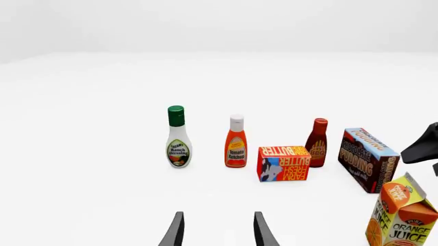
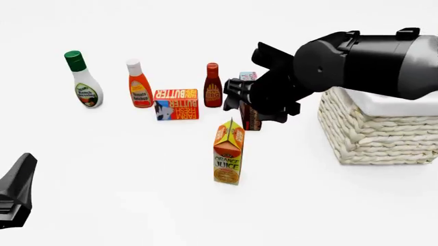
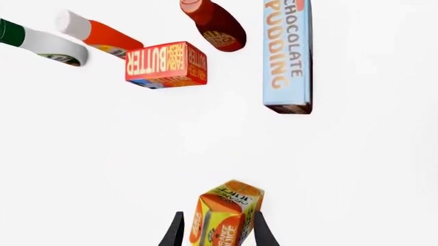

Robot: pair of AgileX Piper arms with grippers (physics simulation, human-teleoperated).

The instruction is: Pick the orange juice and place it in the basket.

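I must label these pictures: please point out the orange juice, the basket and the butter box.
orange juice point(image 2: 229, 154): front view, carton's front face.
basket point(image 2: 373, 136): front view, woven wall.
butter box point(image 2: 176, 104): front view, printed face.

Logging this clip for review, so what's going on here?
The right arm's pincer is reaching down over the upright orange juice, its fingers still above the carton's top, apparently not clamped yet. The carton stands on the table, to the left of the basket. The left pincer hangs open and empty, away from the groceries. Nothing is in the basket's visible part.
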